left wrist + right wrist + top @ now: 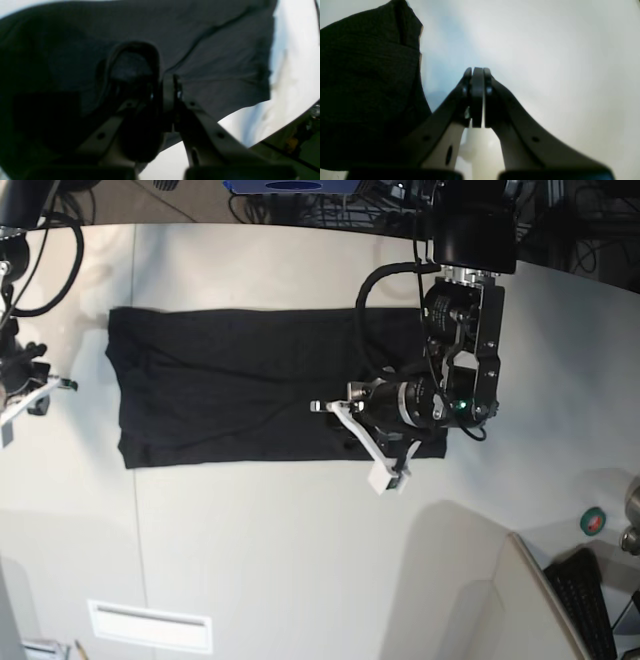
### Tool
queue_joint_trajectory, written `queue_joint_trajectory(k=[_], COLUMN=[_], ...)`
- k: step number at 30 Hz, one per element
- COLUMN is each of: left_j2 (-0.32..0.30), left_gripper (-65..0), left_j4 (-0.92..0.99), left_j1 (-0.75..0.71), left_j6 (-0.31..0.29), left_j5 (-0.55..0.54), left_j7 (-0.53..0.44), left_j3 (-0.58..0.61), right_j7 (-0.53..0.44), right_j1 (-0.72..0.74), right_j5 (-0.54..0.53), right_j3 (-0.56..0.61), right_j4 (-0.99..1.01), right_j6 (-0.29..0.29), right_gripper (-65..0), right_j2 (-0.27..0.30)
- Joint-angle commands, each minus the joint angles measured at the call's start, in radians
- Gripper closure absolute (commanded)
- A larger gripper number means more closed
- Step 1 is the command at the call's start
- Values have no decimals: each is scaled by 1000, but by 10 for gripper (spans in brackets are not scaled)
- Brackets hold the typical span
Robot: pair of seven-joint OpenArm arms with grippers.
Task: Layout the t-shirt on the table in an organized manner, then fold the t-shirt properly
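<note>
A black soft cotton t-shirt (250,385) lies spread as a long flat rectangle on the large off-white matte table (300,560), in the far half of the tabletop as the base camera sees it. Only plain black fabric shows, with a few shallow creases running along its length.

The left gripper (352,412), white-fingered on a bulky black arm, sits over the shirt's right end in the base view. Its wrist camera shows the jaws pressed together on a raised fold of the black cloth (225,62), beside a curved ribbed edge that may be the collar.

The right gripper (35,395) is off the shirt's left end, near the edge of the fabric and apart from it. Its wrist camera shows its dark fingers (478,75) closed flat against each other, pinching nothing, above bare table (557,62), with the shirt's edge (370,87) to one side.
</note>
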State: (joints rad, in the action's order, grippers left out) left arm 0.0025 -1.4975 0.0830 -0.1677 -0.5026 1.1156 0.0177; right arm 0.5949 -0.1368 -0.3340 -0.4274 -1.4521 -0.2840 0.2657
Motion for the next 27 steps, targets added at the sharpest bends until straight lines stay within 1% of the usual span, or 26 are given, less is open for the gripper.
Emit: queue_joint_trajectory(k=[1, 7, 13, 22, 27], left_j2=[3, 3, -2, 1, 3], left_gripper=[0, 0, 0, 0, 0], left_j4=[-15, -13, 36, 36, 38], left_j1=[13, 14, 16, 18, 42], left_j6=[-5, -5, -5, -3, -3], left_j5=[-12, -9, -8, -8, -8], left_j7=[-9, -9, -10, -13, -12], left_j3=[1, 3, 78, 69, 78], right_j7=[-22, -22, -22, -22, -22], right_j1=[12, 12, 22, 24, 22], right_j5=[-7, -7, -7, -7, -7], right_j3=[-6, -6, -4, -6, -4], right_j4=[-19, -19, -17, -17, -17], right_j6=[1, 1, 1, 1, 1], right_gripper=[0, 0, 0, 0, 0], right_j2=[19, 19, 19, 19, 19])
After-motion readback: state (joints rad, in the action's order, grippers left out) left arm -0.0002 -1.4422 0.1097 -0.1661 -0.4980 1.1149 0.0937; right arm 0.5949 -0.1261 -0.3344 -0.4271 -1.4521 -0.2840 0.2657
